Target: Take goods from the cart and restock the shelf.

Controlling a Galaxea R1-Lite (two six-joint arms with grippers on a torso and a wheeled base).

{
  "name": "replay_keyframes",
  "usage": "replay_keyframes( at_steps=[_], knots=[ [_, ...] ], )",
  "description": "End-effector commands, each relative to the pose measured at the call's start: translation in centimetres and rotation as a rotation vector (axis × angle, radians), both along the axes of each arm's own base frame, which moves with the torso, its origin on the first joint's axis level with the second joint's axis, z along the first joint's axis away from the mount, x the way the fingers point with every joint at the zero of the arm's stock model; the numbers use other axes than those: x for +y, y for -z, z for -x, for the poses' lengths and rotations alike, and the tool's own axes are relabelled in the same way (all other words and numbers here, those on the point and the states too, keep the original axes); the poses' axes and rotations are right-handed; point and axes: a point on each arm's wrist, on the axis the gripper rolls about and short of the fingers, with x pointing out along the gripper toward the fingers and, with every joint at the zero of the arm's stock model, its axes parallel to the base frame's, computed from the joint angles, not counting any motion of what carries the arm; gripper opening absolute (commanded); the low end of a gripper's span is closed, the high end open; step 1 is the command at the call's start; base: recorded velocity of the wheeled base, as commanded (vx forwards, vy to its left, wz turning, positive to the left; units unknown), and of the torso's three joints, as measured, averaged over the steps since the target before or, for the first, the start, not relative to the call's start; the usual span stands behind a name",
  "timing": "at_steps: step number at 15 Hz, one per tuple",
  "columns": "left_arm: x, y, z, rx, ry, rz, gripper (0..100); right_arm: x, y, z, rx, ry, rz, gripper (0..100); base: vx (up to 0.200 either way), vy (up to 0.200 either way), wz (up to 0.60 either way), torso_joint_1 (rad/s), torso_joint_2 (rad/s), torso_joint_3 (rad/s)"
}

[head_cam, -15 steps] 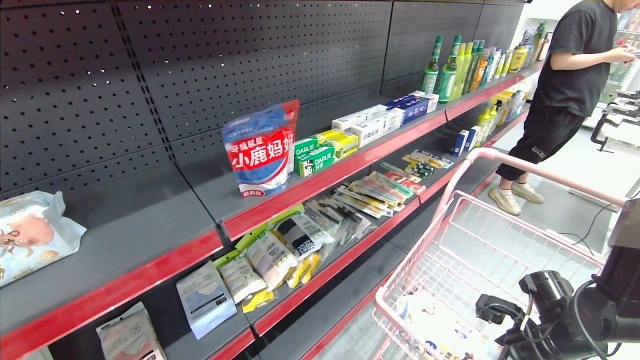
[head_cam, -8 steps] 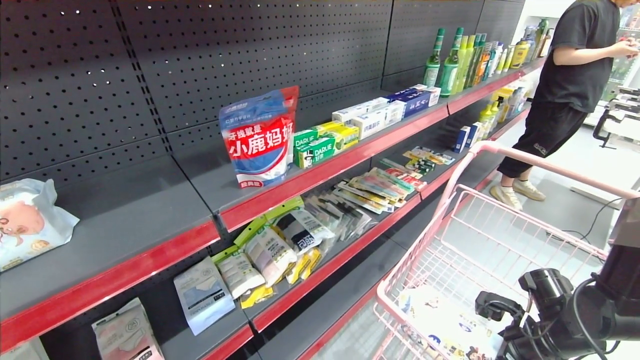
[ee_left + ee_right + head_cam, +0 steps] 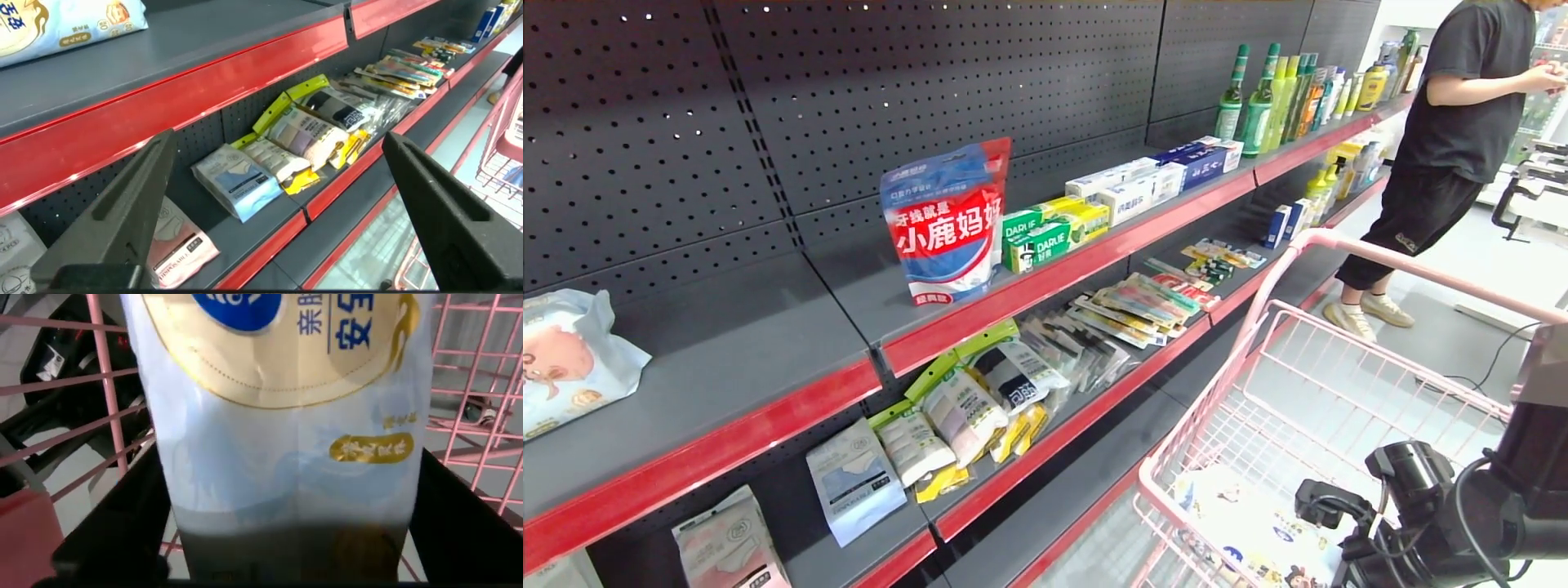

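Pale-blue pack (image 3: 286, 416) of goods sits right in the mouth of the right pincer (image 3: 290, 469), down inside the pink cart (image 3: 1303, 239), with the cart's wire mesh close behind and beside it. The jaws stand wide apart, one on either side of the pack, and I see no pinch or dent in the film, so I judge the grasp not yet made. The left pincer (image 3: 278, 139) hangs with its jaws spread and nothing between them, facing the lower tiers of the shelf (image 3: 727, 351), whose bare grey board lies above and ahead of it.

Risks as I judge them: the pack looks soft and glossy, so a shallow or off-centre squeeze could let it slide out on the lift. The mesh is so near the right pincer that a tilted rise could snag a corner on a wire. On the way to the shelf, the red front lip could catch the pack's lower edge, and the tall red-and-blue pouch (image 3: 947, 224) standing on the board could topple if brushed
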Motion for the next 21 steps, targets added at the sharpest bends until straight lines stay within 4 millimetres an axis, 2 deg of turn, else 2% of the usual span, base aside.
replay_keyframes(
  at_steps=[1, 3, 5, 6, 8, 9, 12, 13, 16, 18, 21],
  knots=[
    [0.0, 0.0, 0.0, 0.002, 0.000, 0.000, 100, 0.0, 0.5, -0.1, -0.005, 0.000, -0.001, 0, 0.000, 0.000, 0.00, 0.000, 0.00, 0.000],
    [0.0, 0.0, 0.0, 0.000, 0.000, 0.000, 100, -0.3, -0.3, -0.4, -0.035, 0.037, -0.059, 0, 0.000, 0.000, 0.00, 0.000, 0.00, 0.000],
    [0.0, 0.0, 0.0, 0.000, 0.000, 0.000, 100, -0.3, -3.7, 0.2, -0.130, 0.107, -0.082, 0, 0.000, 0.000, 0.00, 0.000, 0.00, 0.000],
    [0.0, 0.0, 0.0, 0.000, 0.000, 0.000, 100, -0.1, -4.8, 0.5, -0.155, 0.141, -0.095, 0, 0.000, 0.000, 0.00, 0.000, 0.00, 0.000],
    [0.0, 0.0, 0.0, 0.000, 0.000, 0.000, 100, 0.5, -9.3, 2.2, -0.284, 0.259, -0.150, 0, 0.000, 0.000, 0.00, 0.000, 0.00, 0.000],
    [0.0, 0.0, 0.0, 0.000, 0.000, 0.000, 100, 0.6, -10.8, 3.3, -0.336, 0.285, -0.156, 0, 0.000, 0.000, 0.00, 0.000, 0.00, 0.000],
    [0.0, 0.0, 0.0, 0.000, 0.000, 0.000, 100, 0.5, -13.2, 6.3, -0.459, 0.359, -0.113, 0, 0.000, 0.000, 0.00, 0.000, 0.00, 0.000],
    [0.0, 0.0, 0.0, 0.000, 0.000, 0.000, 100, 0.6, -14.9, 7.3, -0.541, 0.497, -0.119, 0, 0.000, 0.000, 0.00, 0.000, 0.00, 0.000],
    [0.0, 0.0, 0.0, 0.002, 0.000, 0.000, 100, 0.3, -16.8, 9.8, -0.663, 0.629, -0.097, 0, 0.000, 0.000, 0.00, 0.000, 0.00, 0.000],
    [0.0, 0.0, 0.0, 0.000, 0.000, 0.000, 100, 0.1, -17.6, 11.4, -0.672, 0.662, -0.084, 0, 0.000, 0.000, 0.00, 0.000, 0.00, 0.000],
    [0.0, 0.0, 0.0, 0.001, 0.000, 0.002, 100, 0.0, -19.3, 12.7, -0.713, 0.688, -0.085, 0, 0.000, 0.000, 0.00, 0.037, -0.09, -0.051]
  ],
)
